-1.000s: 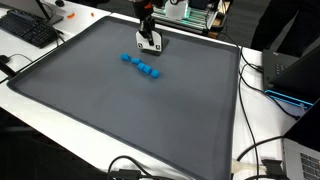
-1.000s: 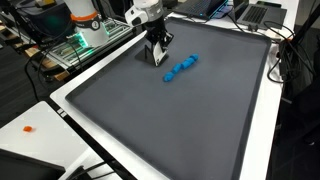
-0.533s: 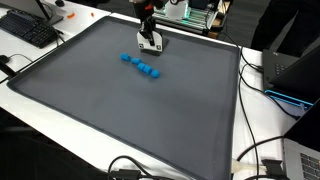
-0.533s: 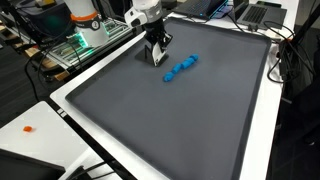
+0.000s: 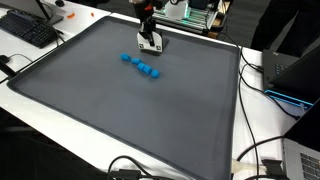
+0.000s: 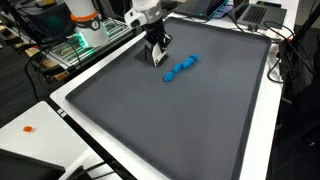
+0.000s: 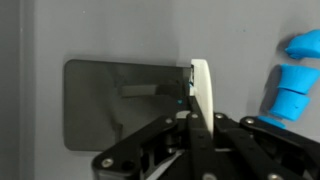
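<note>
So the row of blue blocks (image 5: 141,66) sits on the far half of the dark grey mat (image 5: 120,120), a bit left of centre in an exterior view. It's a short chain of small chunky pieces, all the same bright blue, lined up with small gaps between some of them. The long axis runs diagonally, with the left end farther away and the right end nearer. From the opposite side (image 6: 181,68) the slant flips, so there the right end is the far one.

The gripper (image 5: 150,46) stands just beyond the row, tips down at the mat and close to the blocks but not touching. Its fingers are pressed together with a thin, flat thing between them. The wrist view shows the gripper (image 7: 195,115) with the blue blocks (image 7: 290,85) off to its right.

Any print is too small to read.
</note>
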Available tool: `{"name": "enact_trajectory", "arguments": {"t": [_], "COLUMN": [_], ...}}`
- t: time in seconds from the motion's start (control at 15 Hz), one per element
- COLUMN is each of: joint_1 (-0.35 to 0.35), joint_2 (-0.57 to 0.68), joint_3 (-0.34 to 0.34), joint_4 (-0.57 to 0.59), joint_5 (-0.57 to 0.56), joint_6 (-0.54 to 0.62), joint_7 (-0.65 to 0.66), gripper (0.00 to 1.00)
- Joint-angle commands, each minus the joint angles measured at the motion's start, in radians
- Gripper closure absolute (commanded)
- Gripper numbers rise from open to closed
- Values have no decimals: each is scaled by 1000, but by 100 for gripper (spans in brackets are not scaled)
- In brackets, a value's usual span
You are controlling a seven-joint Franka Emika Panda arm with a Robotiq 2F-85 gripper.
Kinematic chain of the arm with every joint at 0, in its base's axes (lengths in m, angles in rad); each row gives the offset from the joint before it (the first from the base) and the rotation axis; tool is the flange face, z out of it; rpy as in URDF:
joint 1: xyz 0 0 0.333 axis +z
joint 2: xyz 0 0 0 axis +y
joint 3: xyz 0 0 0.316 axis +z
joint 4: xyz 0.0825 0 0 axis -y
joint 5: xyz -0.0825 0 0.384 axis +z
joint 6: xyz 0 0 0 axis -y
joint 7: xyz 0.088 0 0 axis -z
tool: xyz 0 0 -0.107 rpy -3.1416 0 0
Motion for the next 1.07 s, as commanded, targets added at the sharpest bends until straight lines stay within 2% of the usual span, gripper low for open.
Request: {"name": "enact_trajectory", "arguments": {"t": [0.0, 0.47, 0.93, 1.0], "joint_1": [2, 5, 11, 11], "joint_2": [12, 29, 33, 32], "joint_3": [6, 14, 15, 15], "joint_4": [-6, -3, -2, -2], "joint_5": [39, 74, 40, 40], "joint_6": [27, 55, 45, 45], "joint_7": [-18, -31, -29, -32], "gripper": [99, 99, 99, 85]}}
